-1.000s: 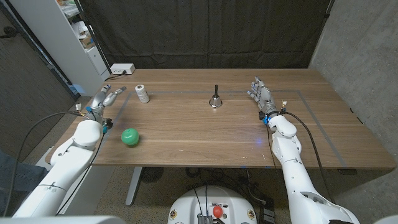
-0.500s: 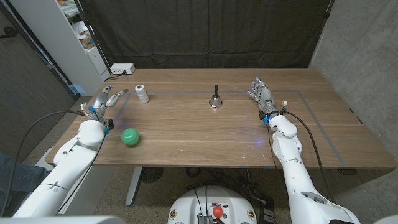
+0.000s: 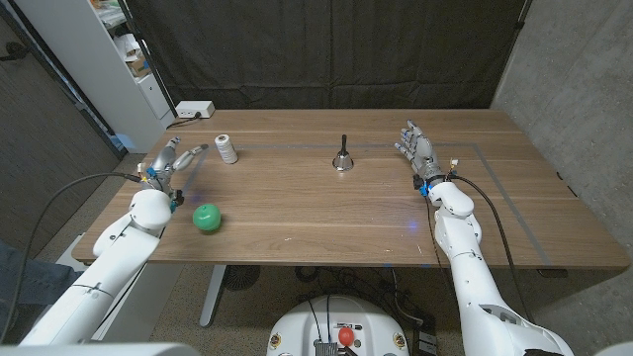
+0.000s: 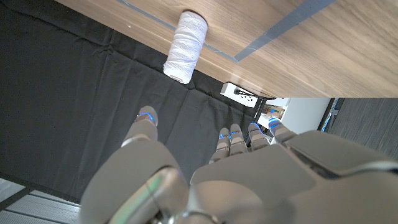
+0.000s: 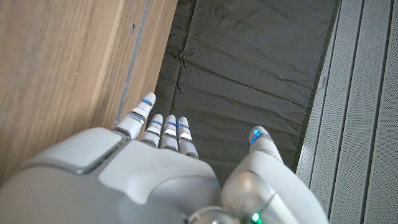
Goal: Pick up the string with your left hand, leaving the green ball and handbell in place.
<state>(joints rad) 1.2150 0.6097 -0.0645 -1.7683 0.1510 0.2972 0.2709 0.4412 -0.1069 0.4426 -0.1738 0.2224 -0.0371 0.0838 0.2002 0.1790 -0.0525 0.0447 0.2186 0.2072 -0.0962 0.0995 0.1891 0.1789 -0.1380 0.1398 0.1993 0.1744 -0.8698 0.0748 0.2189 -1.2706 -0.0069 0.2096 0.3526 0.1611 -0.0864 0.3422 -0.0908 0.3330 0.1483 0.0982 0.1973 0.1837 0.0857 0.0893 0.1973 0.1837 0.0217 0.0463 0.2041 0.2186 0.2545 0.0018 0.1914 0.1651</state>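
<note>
Near the wooden table's (image 3: 326, 213) far left edge stands the string (image 3: 226, 149), a white wound cylinder. The left hand (image 3: 170, 158), smooth metal, has its fingers apart, holding nothing; the right hand (image 3: 418, 151) likewise.

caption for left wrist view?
Open left hand reaching toward the upright white spool of string on the wooden table.

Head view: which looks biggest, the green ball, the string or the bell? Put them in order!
1. Green ball, though it sits nearest the camera, which may help.
2 and 3. String spool and bell: they look about alike, so I won't rank them.
</note>
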